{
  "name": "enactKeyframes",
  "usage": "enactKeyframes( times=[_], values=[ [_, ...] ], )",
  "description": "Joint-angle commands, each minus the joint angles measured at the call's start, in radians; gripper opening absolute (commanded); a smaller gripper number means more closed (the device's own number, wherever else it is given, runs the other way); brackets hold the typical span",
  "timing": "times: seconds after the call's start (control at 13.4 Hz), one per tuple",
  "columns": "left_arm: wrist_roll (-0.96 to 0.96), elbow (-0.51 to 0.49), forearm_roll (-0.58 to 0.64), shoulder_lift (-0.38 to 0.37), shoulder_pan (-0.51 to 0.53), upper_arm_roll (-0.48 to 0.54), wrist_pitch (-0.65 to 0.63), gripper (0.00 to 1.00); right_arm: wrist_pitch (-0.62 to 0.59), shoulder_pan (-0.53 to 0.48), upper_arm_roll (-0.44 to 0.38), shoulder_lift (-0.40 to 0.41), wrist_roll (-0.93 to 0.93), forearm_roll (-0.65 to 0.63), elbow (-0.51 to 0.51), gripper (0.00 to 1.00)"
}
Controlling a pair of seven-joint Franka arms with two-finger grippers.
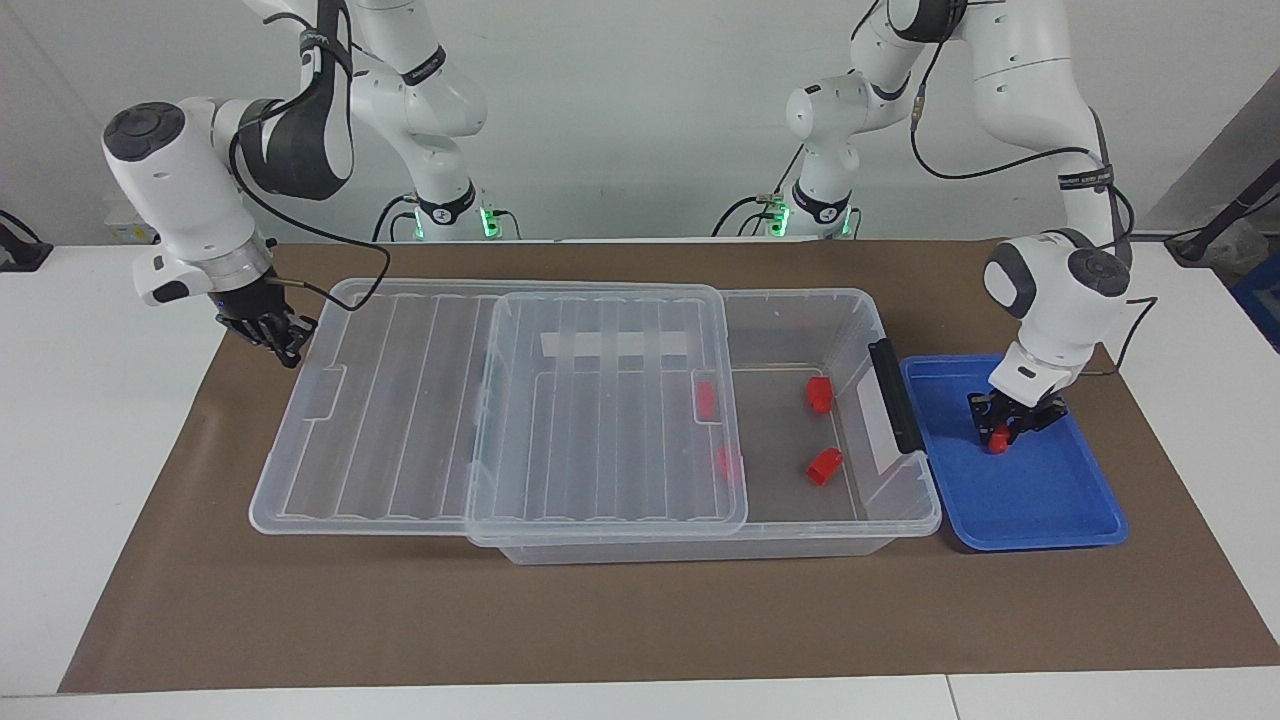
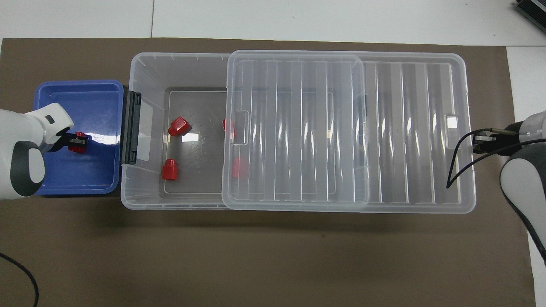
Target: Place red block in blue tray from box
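The red block (image 1: 998,441) is pinched in the left gripper (image 1: 1003,434), low inside the blue tray (image 1: 1040,500) and near its floor, probably so the release drops it only slightly. The tray sits just beside the box (image 1: 905,510), at its black handle (image 1: 896,396). The lid (image 1: 420,400) is slid toward the right arm's end, exposing two more red pieces (image 1: 824,466). The right gripper (image 1: 285,345), fingertips pressed together and empty, waits by the lid's edge.

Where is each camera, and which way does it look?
Facing view: high across the table, looking at both robots; whole arms show, left gripper holding the red block in the blue tray.
Overhead view: above the robots, looking down; only wrists and both grippers show.
Both share the box, tray and block.
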Motion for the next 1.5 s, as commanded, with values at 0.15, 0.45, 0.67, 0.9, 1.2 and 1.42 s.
enactKeyframes(
  times=[0.15, 0.45, 0.67, 0.9, 1.2, 1.42],
  values=[
    [0.014, 0.03, -0.023, -0.013, 0.003, -0.003, -0.071, 1.0, 0.028, 0.058, 0.003, 0.001, -0.035, 0.022, -0.008, 0.0],
    [0.003, 0.335, -0.155, -0.062, -0.008, -0.006, -0.532, 1.0, -0.006, 0.145, 0.004, -0.003, -0.034, 0.022, -0.01, 0.0],
    [-0.088, 0.464, -0.156, -0.094, -0.04, -0.007, -0.723, 1.0, -0.022, 0.209, 0.004, -0.008, -0.027, 0.022, -0.01, 0.0],
    [-0.15, 0.475, -0.149, -0.175, -0.071, -0.007, -0.777, 1.0, -0.024, 0.275, 0.006, -0.011, -0.034, 0.022, -0.011, 0.0],
    [-0.155, 0.443, -0.144, -0.296, -0.086, -0.013, -0.863, 1.0, -0.015, 0.346, 0.009, -0.013, -0.035, 0.023, -0.011, 0.0],
    [-0.156, 0.4, -0.144, -0.319, -0.084, -0.012, -0.848, 1.0, -0.001, 0.358, 0.01, -0.011, -0.037, 0.025, -0.011, 0.0]
  ],
)
